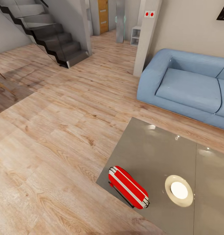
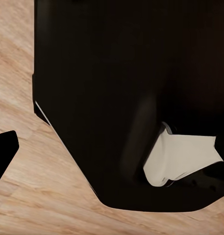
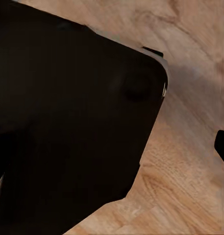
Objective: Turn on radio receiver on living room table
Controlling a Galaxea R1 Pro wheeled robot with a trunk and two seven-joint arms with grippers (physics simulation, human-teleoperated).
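Red radio receiver (image 1: 128,187) lies on its side near the left corner of the glossy grey desk (image 1: 151,147), close to the near-left edge; this puts it within reach from the floor side. Judged: approach step, switch not yet touched. A round cream plate (image 1: 179,190) sits just beside it, toward the desk's middle. Pale-blue sofa (image 1: 187,86) stands beyond the far edge. Wood plank floor (image 1: 53,130) offers an unobstructed approach. Fingers' state: cannot tell, as wrist views show dark robot body over floor.

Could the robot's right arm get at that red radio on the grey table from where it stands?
Probably yes, though not certain. The red radio lies near the corner of the table closest to the robot, with nothing on top of it or crowding it; only a round dish sits beside it, apart. No arm is raised towards it yet.
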